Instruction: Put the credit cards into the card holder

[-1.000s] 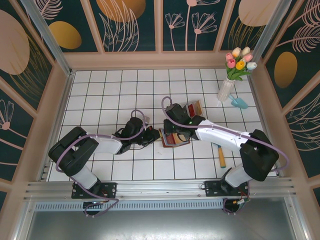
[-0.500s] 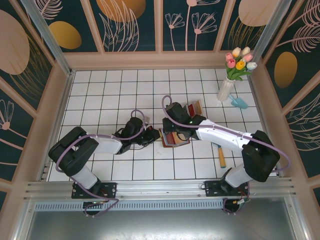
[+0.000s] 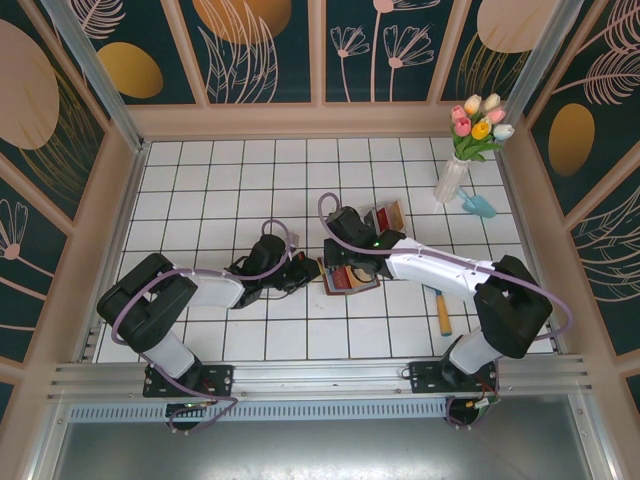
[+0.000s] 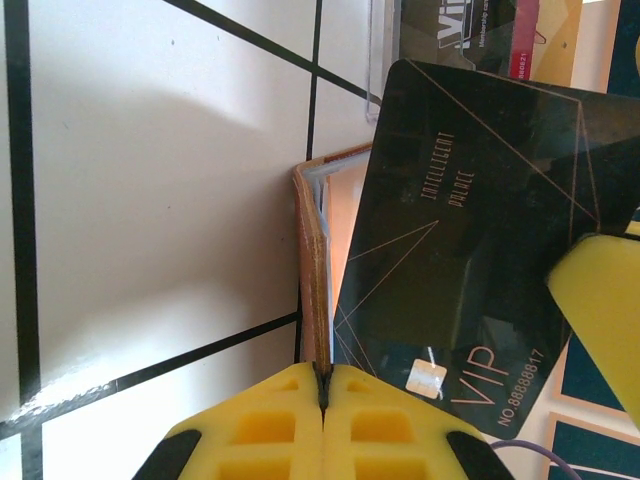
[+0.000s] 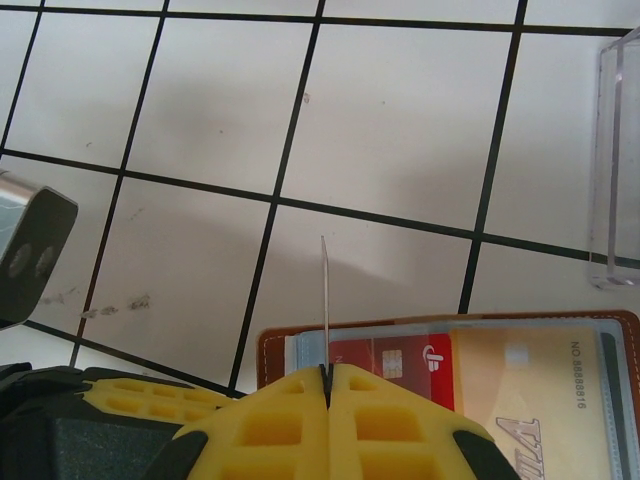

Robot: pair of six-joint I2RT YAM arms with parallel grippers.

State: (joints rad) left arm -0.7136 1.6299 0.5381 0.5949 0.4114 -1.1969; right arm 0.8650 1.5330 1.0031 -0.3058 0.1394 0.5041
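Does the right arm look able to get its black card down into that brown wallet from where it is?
Probably yes. The right gripper holds the black card just over the open card holder, with nothing seen between them, while the left gripper pinches the holder's edge.

the black card in the left wrist view reads "intelligent palace" in thin gold letters, with "vip" and "no.88888817" down by its chip. up top another dark card starts with a big white "vi", but the small print under it is too blurry to read. in the right wrist view, the cream card in the card holder says "no.88888816" along its edge.
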